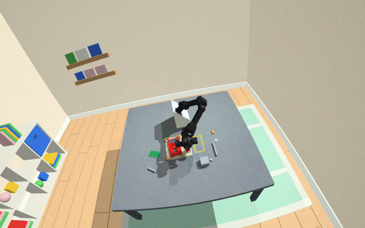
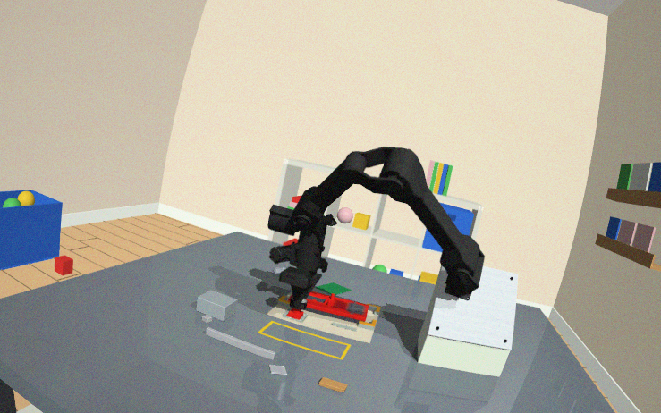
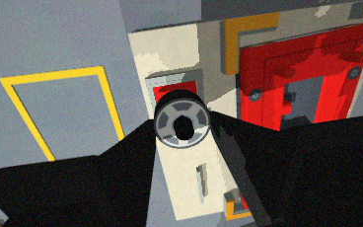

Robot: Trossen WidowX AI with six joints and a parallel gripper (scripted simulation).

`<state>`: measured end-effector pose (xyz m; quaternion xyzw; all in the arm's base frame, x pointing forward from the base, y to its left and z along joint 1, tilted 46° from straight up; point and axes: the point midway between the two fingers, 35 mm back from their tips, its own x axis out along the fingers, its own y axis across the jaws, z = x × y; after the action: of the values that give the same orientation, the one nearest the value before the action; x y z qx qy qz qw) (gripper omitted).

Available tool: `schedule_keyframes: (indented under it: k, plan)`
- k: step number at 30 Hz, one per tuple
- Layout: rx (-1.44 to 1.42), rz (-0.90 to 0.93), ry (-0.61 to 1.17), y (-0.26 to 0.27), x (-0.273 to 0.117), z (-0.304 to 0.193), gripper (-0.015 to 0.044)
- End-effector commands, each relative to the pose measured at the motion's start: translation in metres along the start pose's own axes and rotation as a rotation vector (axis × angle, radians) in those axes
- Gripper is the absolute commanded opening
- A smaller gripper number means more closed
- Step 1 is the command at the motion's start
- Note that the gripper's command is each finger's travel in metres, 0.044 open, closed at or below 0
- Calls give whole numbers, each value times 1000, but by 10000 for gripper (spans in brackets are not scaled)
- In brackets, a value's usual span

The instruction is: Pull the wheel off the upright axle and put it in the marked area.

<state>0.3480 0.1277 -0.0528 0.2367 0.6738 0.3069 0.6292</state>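
Note:
The wheel [image 3: 182, 107], black with a grey spoked hub, stands over a small red block [image 2: 295, 314] on the cream board [image 3: 178, 202] [image 2: 358, 335]. My gripper [image 3: 181, 120] [image 2: 298, 304] points down and is shut on the wheel, one finger on each side of it. The dark hub centre is in view in the wrist view; the axle itself cannot be made out. The marked area [image 3: 54, 76] [image 2: 343, 358] [image 1: 202, 143] is a yellow outline on the table beside the board.
A red frame part [image 3: 256, 61] [image 2: 340, 307] lies on the board, right beside my gripper. A grey block [image 2: 217, 305] [image 1: 204, 160], a pale strip [image 2: 240, 343] [image 1: 214, 149] and an orange piece [image 2: 332, 384] [image 1: 212, 132] lie beyond the outline. The arm stands on a pale box [image 2: 461, 354].

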Motion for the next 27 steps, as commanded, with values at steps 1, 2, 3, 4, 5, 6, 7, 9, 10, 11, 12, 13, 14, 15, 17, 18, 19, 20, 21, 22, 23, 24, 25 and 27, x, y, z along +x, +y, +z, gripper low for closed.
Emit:
schedule_keyframes:
  k: [1, 2, 3, 4, 5, 6, 7, 9, 10, 11, 12, 13, 14, 15, 17, 18, 19, 20, 21, 22, 23, 24, 25, 27]
  plan:
    - [3, 0, -6, -1, -5, 1, 0]
    - [3, 0, -6, -1, -6, 1, 0]
    - [3, 0, -7, -1, -6, 1, 0]
    - [3, 0, -7, -1, -6, 1, 0]
    - [3, 0, -7, -1, -7, 1, 0]
    - [3, 0, -7, -1, -7, 1, 0]
    - [3, 0, -7, -1, -7, 1, 0]
    - [3, 0, -7, -1, -8, 1, 0]
    - [3, 0, -7, -1, -8, 1, 0]
    - [4, 0, -7, -1, -9, 1, 0]
    - [4, 0, -7, -1, -9, 1, 0]
    - [4, 0, -7, -1, -9, 1, 0]
    - [4, 0, -8, -1, -10, 1, 0]
    - [4, 0, -8, -1, -10, 1, 0]
    - [4, 0, -8, -1, -11, 1, 0]
    - [4, 0, -8, -1, -11, 1, 0]
    - [4, 0, -8, -1, -11, 1, 0]
    - [4, 0, -8, -1, -12, 1, 0]
    - [4, 0, -8, -1, -12, 1, 0]
    - [4, 0, -8, -1, -12, 1, 0]
    - [4, 0, -8, -1, -13, 1, 0]
    - [4, 0, -8, -1, -13, 1, 0]
    - [4, 1, -9, -1, -13, 1, 0]
    - [4, 1, -9, -1, -14, 1, 0]
